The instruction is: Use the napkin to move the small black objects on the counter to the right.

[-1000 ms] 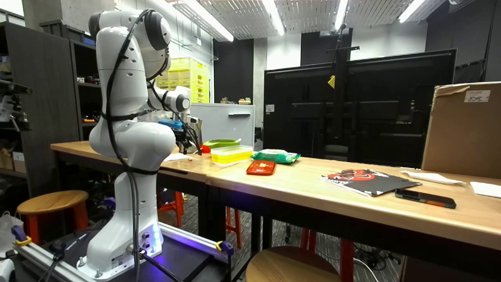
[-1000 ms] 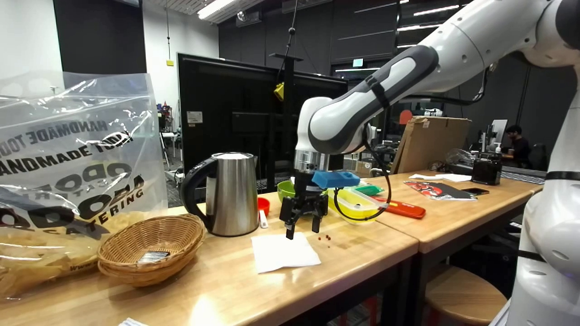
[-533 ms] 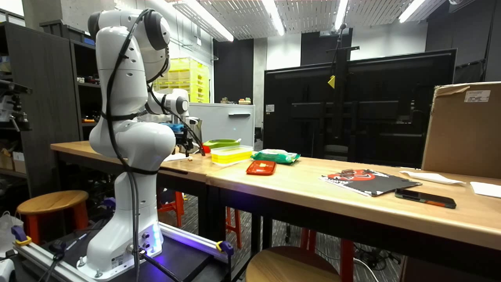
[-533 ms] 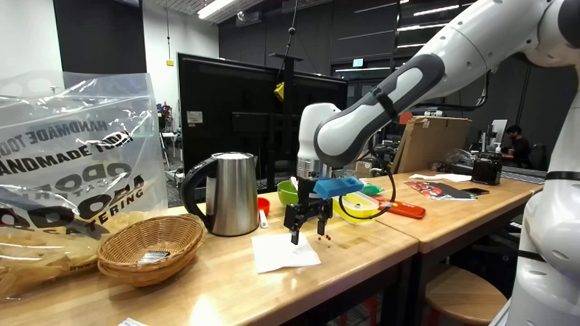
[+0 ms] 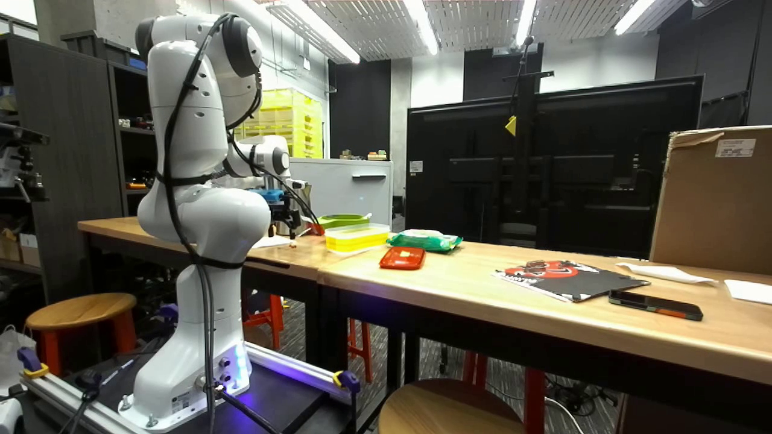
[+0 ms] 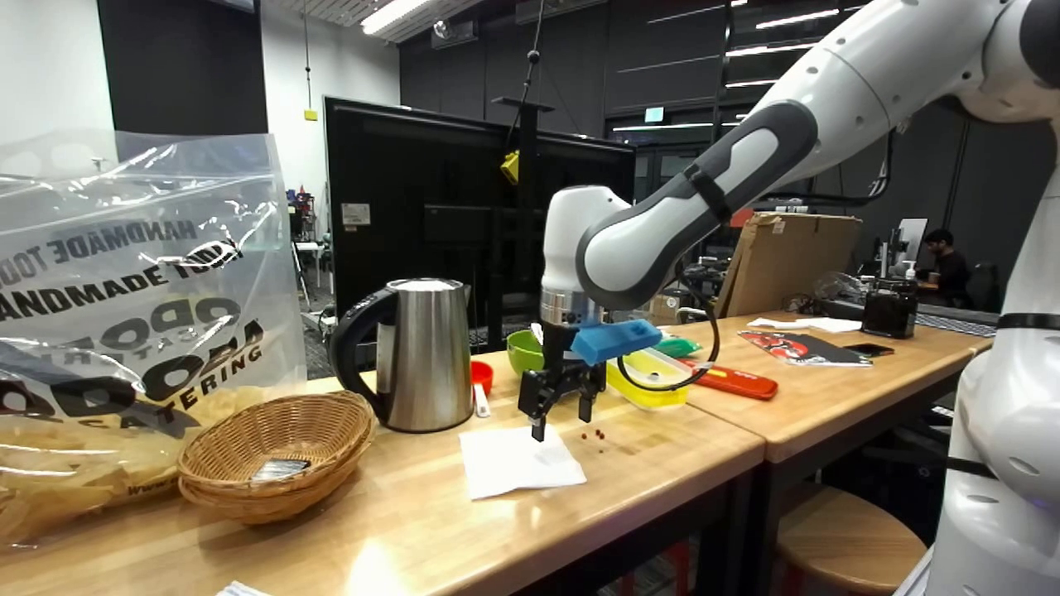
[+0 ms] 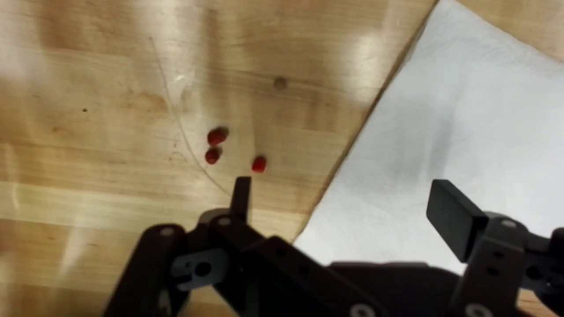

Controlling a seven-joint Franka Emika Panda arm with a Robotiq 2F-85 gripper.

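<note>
Fingers (image 6: pixel 538 430) hang a little further to the right in an exterior view than a second ago; the white napkin (image 7: pixel 445 132) lies just where it did. We see the fingers spread wide with nothing held between them, one over the napkin and one just off its edge; whether they touch down we cannot tell. On the light-brown wooden surface (image 6: pixel 414 530), nearest first, we have a clear printed bag (image 6: pixel 157 331) and a wicker basket (image 6: pixel 277 430), then the napkin, lying flat, with three small red bits (image 7: pixel 259 164) near its edge: two almost touching, one slightly apart. Close to these is a dull brownish spot (image 7: pixel 280 83) that we cannot identify. Past them come a steel kettle (image 6: pixel 426 356), a green bowl (image 6: pixel 524 353) and, in both exterior views, a yellow tub (image 5: pixel 356 243); farther along, a red case (image 5: pixel 403 258), a black printed sheet (image 5: pixel 594 282) and a phone (image 5: pixel 655 305). A large black panel (image 6: pixel 397 240) rises behind, and farther off we make out a person (image 6: pixel 950 266). The white arm (image 6: pixel 865 83) slopes down from the upper right of an exterior view, its wrist (image 6: pixel 571 236), with a blue block (image 6: pixel 617 339) mounted on it, pointing straight down at the surface.
</note>
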